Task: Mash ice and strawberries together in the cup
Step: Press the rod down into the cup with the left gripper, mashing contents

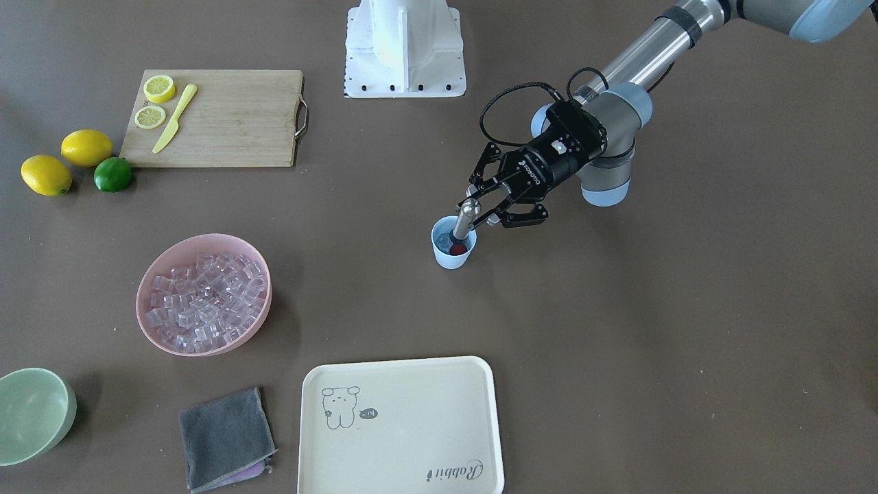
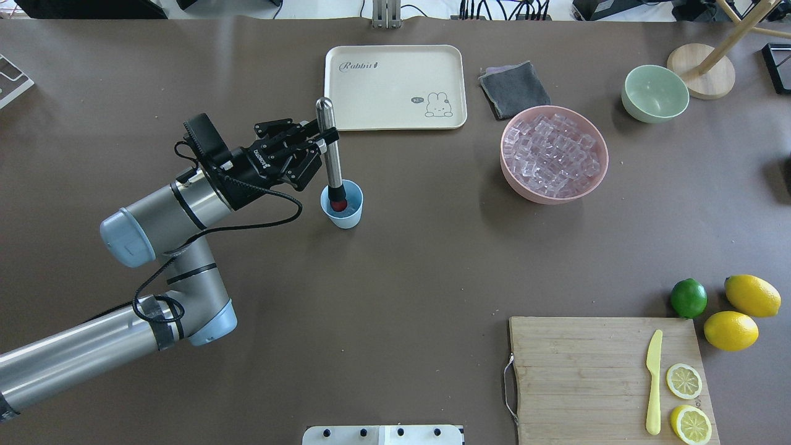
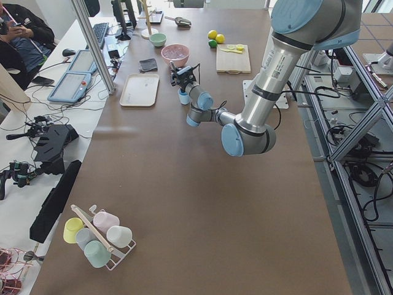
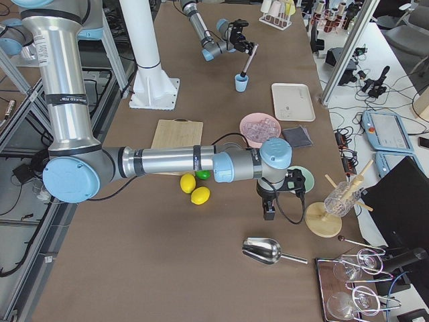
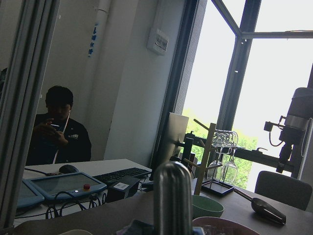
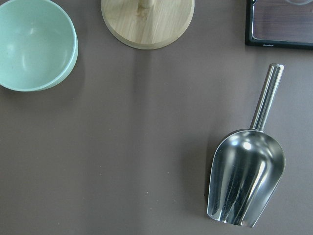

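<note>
The mouth of the cup (image 2: pixel 346 217) is blocked by a steel muddler (image 2: pixel 334 161), which is clamped in the left claw (image 2: pixel 322 137). Bare surface (image 2: pixel 420 266) is seen on every side of the cup, except where the left arm (image 2: pixel 160 210) reaches in. The tray (image 2: pixel 395 74) is placed near it, the pink bowl (image 2: pixel 531 193) well apart.

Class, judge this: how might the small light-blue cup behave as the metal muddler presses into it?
The cup looks like thin plastic, so probably light. It tapers to a narrow base and nothing steadies it, so it may slide or tip. The muddler in the left tool leans, so some sideways push seems likely.
</note>
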